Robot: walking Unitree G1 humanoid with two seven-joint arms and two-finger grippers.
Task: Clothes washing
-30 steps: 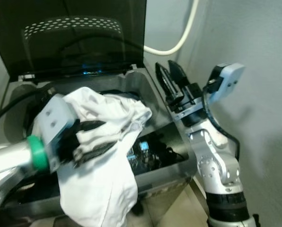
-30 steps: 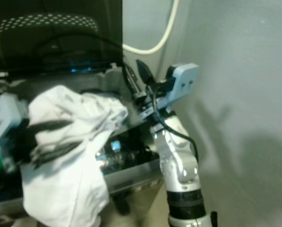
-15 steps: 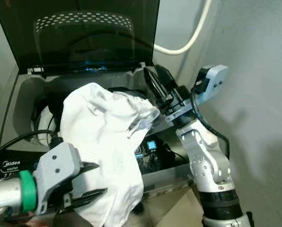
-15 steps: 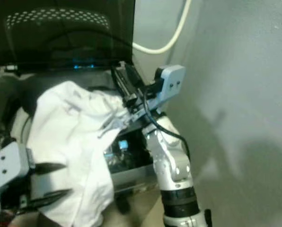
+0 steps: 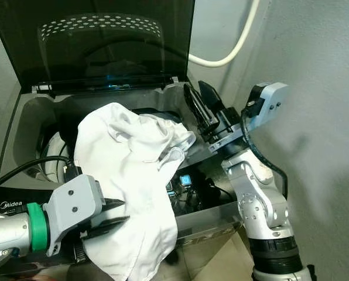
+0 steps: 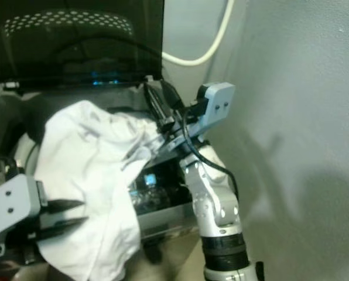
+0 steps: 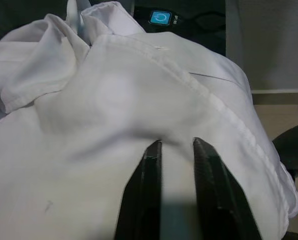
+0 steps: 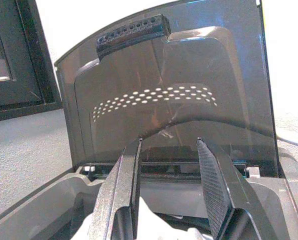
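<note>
A white shirt (image 5: pixel 133 170) lies heaped over the washing machine's (image 5: pixel 28 111) open top. It spills from the drum across the front panel and hangs down the front. My left gripper (image 5: pixel 115 212) is low at the front left, open, with its fingertips against the hanging cloth (image 7: pixel 114 100) and nothing between them. My right gripper (image 5: pixel 199 99) hovers open above the machine's right rim, just beside the shirt's upper right edge. In the right wrist view its fingers (image 8: pixel 124 185) frame the raised lid (image 8: pixel 164 100).
The dark tinted lid (image 5: pixel 98 47) stands upright behind the drum. A lit blue button (image 5: pixel 185 180) shows on the control panel beside the shirt. A cream hose (image 5: pixel 233 50) curves along the grey wall (image 5: pixel 315 70), close on the right. A black cable (image 5: pixel 22 167) runs over the left rim.
A second ago my left gripper held the shirt up; it has let go and dropped to the front. The shirt now drapes over the machine. My right gripper moved slightly toward it.
</note>
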